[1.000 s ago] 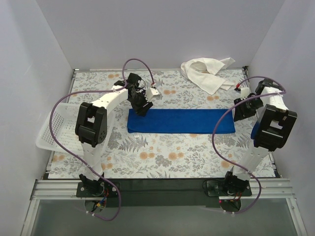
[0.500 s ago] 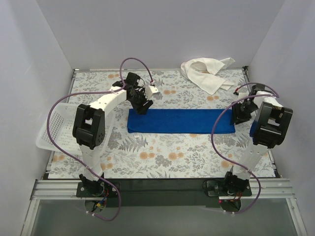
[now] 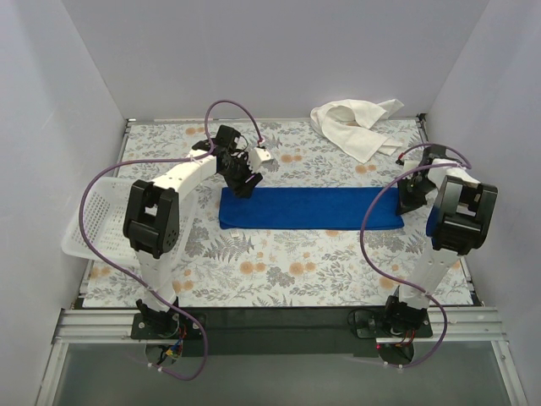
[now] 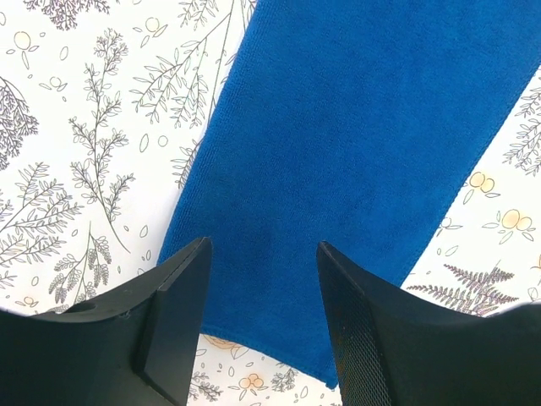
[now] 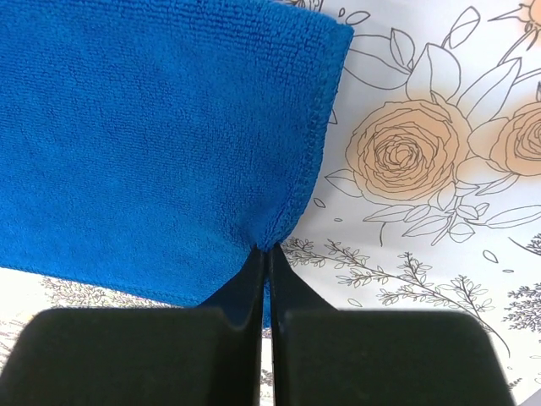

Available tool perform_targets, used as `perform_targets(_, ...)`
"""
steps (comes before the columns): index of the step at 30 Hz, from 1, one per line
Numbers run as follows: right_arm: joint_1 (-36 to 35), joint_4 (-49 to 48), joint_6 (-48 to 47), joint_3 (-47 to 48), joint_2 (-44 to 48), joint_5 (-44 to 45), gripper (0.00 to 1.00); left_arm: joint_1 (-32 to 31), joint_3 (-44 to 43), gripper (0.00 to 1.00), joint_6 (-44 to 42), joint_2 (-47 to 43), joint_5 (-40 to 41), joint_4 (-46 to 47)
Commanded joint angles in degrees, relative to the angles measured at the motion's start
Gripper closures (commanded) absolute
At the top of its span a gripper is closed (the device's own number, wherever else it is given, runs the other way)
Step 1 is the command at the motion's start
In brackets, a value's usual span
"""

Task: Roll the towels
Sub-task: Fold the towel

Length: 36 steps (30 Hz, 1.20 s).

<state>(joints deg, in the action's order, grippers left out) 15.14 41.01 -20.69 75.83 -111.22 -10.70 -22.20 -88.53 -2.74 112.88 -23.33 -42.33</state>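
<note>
Pinching the blue towel point(image 3: 308, 208) w/ the right gripper point(image 5: 264, 248): fingers pressed together, no gap, hem of the towel's right short edge puckered into the tips, near the front corner of that end. Towel lies flat as a long strip across mid table point(image 3: 279, 271), long axis running left-right, not rolled. Left gripper point(image 4: 264, 245) is over the towel's left end, jaws spread wide, nothing between them; both fingers sit over blue cloth w/ the end hem just below them in the wrist view, can't tell if the tips touch the fabric. White towel point(image 3: 355, 125) is a crumpled heap at the far right corner, well apart from both grippers. Perforated basket point(image 3: 93, 222) hangs off the table's left edge, tilted
</note>
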Motion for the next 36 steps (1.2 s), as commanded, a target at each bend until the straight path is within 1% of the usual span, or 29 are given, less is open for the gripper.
perform_targets(1,0.6,-2.0,-0.5,-3.0,-1.8,2.4,0.99,0.2,-0.1,0.5,-0.2,-4.3,-0.4,0.7)
perform_targets(5,4.5,-0.7,-3.9,-0.9,-0.6,4.2,0.99,0.2,-0.1,0.5,0.1,-4.8,-0.7,0.6)
perform_targets(7,6.7,0.6,-6.4,1.9,-0.6,4.1,0.99,0.2,0.2,0.48,0.5,-5.0,0.1,0.9)
perform_targets(10,6.3,2.7,-9.7,3.7,1.5,2.1,0.99,0.3,0.8,0.45,1.5,-5.7,0.7,2.0)
perform_targets(11,6.0,3.8,-10.3,4.1,2.2,1.2,0.99,0.3,0.8,0.42,1.8,-5.8,0.7,2.1)
perform_targets(12,4.9,4.2,-10.5,4.2,3.5,0.4,0.99,0.3,0.8,0.29,1.9,-6.0,0.7,2.2)
perform_targets(14,3.8,6.3,-11.0,4.8,4.6,-1.4,0.99,0.3,0.5,0.07,2.4,-5.9,0.7,2.2)
perform_targets(16,1.9,7.7,-10.7,5.2,6.1,-3.9,0.99,0.3,0.0,0.04,2.4,-5.9,0.4,1.5)
perform_targets(17,1.2,9.0,-10.5,5.6,6.5,-5.1,0.99,0.6,-0.2,0.03,4.8,-5.9,-0.6,1.5)
perform_targets(19,-0.9,9.8,-9.7,5.7,8.3,-8.6,0.99,1.4,-0.7,0.03,6.1,-5.9,-2.4,0.9)
perform_targets(22,-4.3,11.5,-8.1,5.8,10.0,-14.8,0.99,3.3,-1.6,0.02,7.9,-5.8,-7.2,0.3)
perform_targets(24,-7.2,12.0,-6.6,5.4,10.2,-19.0,0.99,4.1,-2.1,0.02,8.5,-6.0,-8.8,0.3)
perform_targets(26,-9.7,11.9,-5.9,5.0,10.0,-20.6,0.99,5.1,-2.0,0.02,9.2,-6.1,-9.2,0.7)
perform_targets(27,-11.8,11.1,-4.7,4.7,9.2,-22.2,0.99,5.6,-2.1,0.02,9.2,-6.3,-10.0,0.7)
perform_targets(33,-18.3,7.9,-0.7,6.1,2.5,-28.6,0.99,9.0,-2.0,0.02,11.7,-7.0,-13.5,1.2)
perform_targets(36,-20.8,6.1,1.1,7.1,0.9,-29.8,0.99,10.7,-2.0,0.02,12.2,-7.0,-15.0,1.3)
